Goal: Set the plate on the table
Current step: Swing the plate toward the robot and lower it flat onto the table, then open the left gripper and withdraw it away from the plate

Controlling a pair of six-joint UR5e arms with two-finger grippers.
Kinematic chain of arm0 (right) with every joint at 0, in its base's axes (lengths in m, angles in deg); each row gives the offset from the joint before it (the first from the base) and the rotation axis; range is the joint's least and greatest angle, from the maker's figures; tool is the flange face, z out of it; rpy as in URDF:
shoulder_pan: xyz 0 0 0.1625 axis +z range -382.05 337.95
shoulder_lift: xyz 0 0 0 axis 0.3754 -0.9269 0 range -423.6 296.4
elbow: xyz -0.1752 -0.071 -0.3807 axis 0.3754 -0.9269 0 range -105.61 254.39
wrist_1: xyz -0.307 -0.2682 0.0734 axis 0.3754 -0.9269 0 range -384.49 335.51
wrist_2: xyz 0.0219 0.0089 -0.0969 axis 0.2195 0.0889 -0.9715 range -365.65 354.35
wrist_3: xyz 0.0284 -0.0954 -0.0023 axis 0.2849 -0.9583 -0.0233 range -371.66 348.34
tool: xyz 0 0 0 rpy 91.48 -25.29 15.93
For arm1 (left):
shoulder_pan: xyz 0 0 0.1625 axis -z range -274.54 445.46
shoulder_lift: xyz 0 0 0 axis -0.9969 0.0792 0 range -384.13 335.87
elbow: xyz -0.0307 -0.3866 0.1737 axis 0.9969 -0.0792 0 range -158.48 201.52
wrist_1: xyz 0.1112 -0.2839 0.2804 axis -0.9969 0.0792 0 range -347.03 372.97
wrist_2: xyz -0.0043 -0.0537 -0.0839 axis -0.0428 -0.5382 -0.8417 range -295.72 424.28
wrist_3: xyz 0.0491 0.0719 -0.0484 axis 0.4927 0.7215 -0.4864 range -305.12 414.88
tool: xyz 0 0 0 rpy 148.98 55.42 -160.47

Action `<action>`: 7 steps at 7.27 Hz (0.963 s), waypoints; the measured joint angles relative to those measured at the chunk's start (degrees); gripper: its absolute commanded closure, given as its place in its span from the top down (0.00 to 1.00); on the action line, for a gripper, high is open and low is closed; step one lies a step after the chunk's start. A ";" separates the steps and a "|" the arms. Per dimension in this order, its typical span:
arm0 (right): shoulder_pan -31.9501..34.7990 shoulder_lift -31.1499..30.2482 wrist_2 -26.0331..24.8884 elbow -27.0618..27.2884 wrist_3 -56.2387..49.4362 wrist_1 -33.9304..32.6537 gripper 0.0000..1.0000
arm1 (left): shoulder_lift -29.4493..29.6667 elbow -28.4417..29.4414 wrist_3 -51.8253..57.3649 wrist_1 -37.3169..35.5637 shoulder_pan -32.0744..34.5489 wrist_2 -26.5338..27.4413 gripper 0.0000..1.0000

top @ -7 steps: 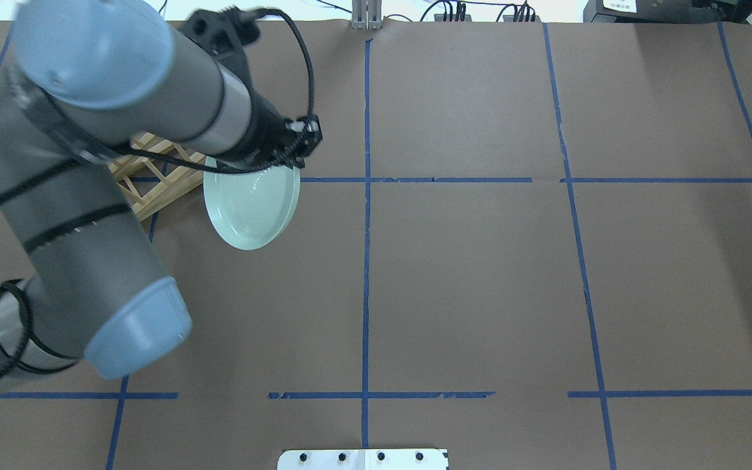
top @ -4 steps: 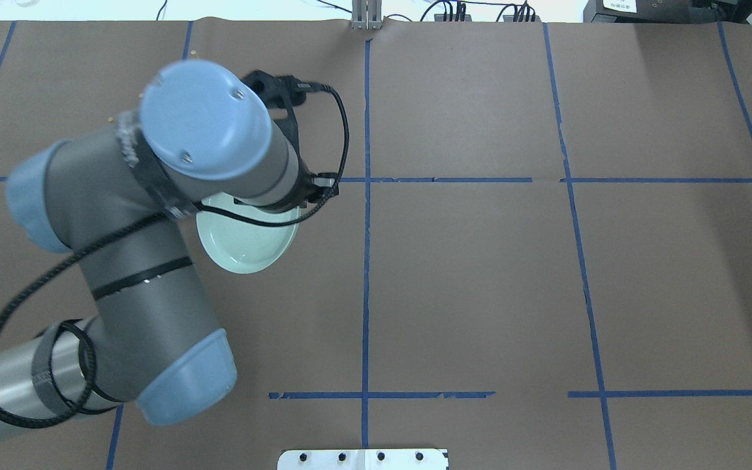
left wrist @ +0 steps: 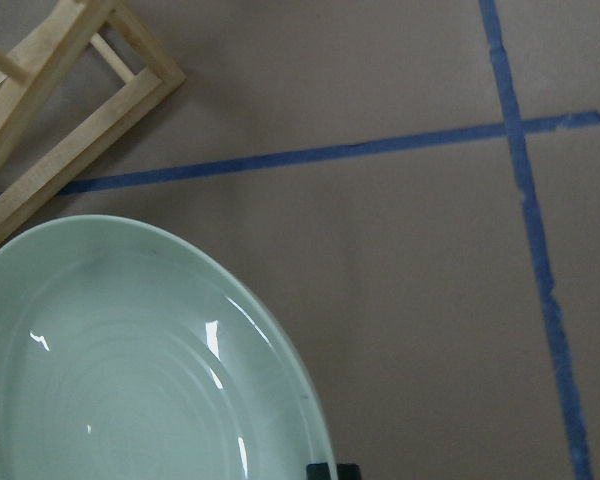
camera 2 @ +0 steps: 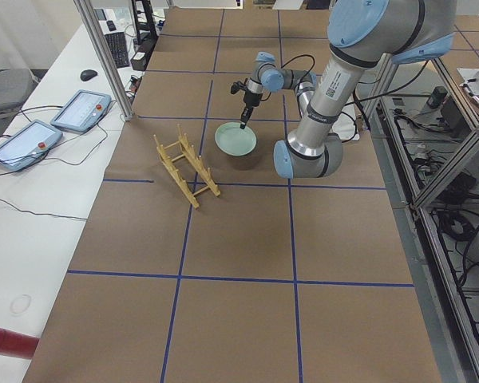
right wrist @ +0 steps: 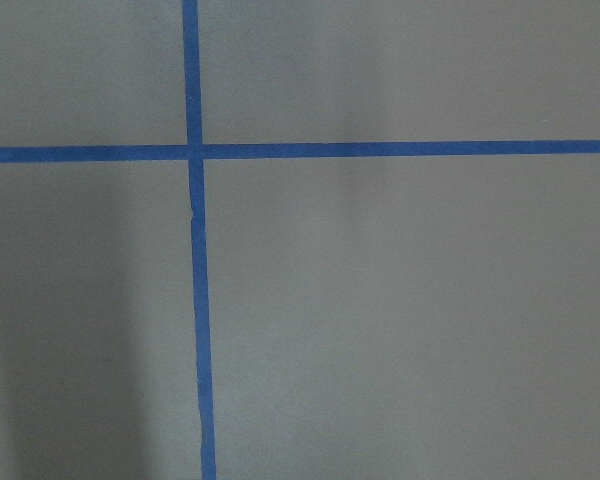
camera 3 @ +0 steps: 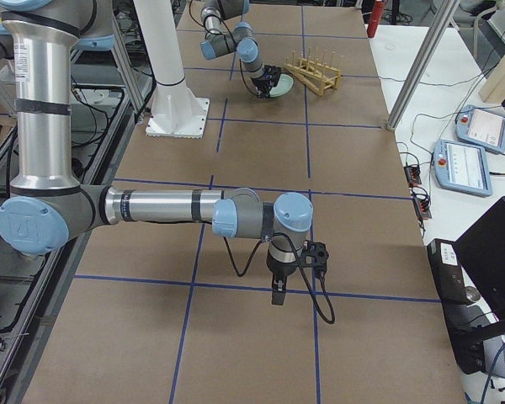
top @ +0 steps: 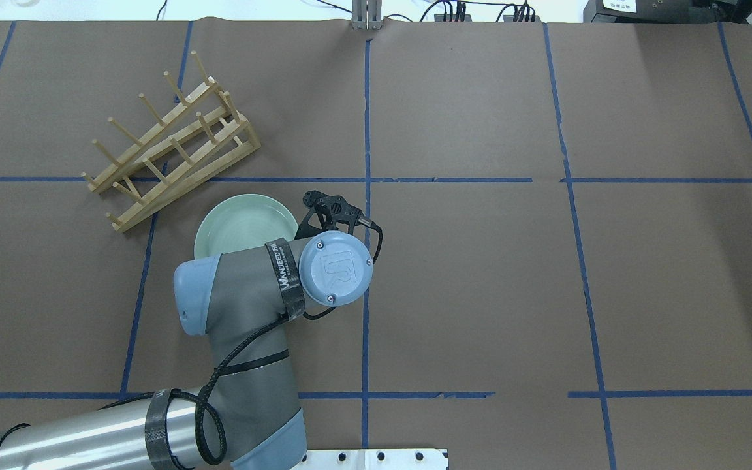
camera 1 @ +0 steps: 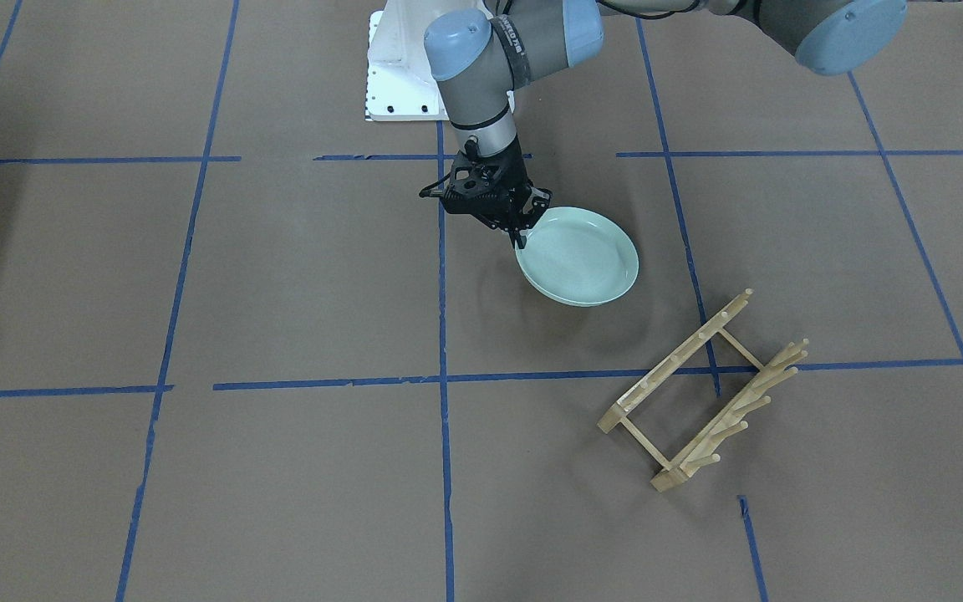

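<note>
Bright, even light; soft shadows; small glints on the plate (left wrist: 130, 380).

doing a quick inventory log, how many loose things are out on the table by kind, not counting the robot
mint-green plate: 1
wooden peg rack: 1
total: 2
</note>
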 measured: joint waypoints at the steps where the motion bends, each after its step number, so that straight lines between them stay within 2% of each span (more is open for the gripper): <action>1: 0.00 0.00 0.00 0.00 0.00 -0.01 1.00 | -0.29 0.77 0.63 1.08 -0.14 0.44 1.00; 4: 0.03 0.00 0.00 0.00 0.00 0.01 1.00 | -1.56 0.80 0.96 4.63 -0.26 1.37 1.00; 7: -0.03 0.00 0.00 0.00 0.00 0.05 1.00 | -1.49 -3.35 0.55 5.05 0.63 1.33 1.00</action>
